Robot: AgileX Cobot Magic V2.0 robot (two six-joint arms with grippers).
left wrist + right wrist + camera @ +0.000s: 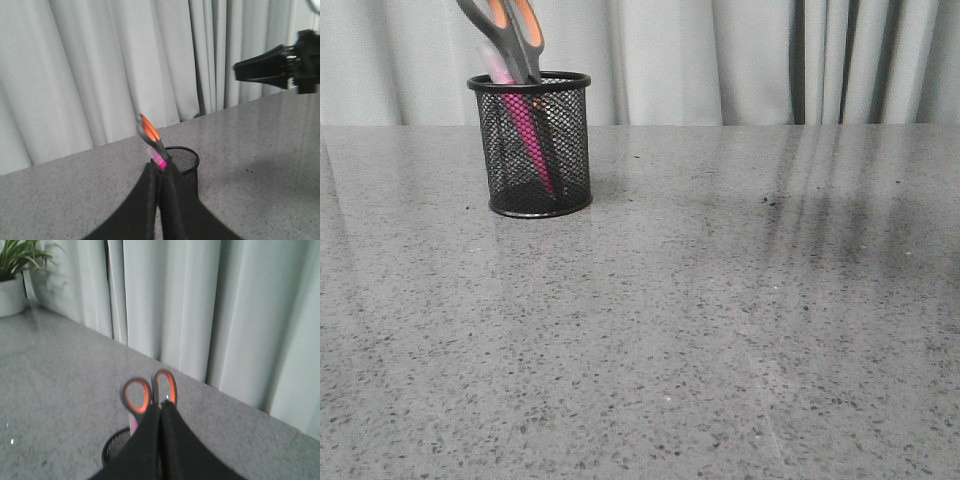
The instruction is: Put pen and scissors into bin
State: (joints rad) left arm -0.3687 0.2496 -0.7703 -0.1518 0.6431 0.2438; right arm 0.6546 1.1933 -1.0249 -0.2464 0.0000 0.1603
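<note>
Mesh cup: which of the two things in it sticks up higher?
The scissors: their orange-lined handles rise well above the cup rim, while the pink pen barely clears it.

A small black wire-mesh bin [530, 145] is seen upright at the far left of the table. A bright pink pen [528, 135] is held inside it, slanted, its pale end raised above the rim. Scissors [510, 35] with dark grey handles lined in orange are stood blades-down in the same bin, handles tilted leftward above the rim.
</note>
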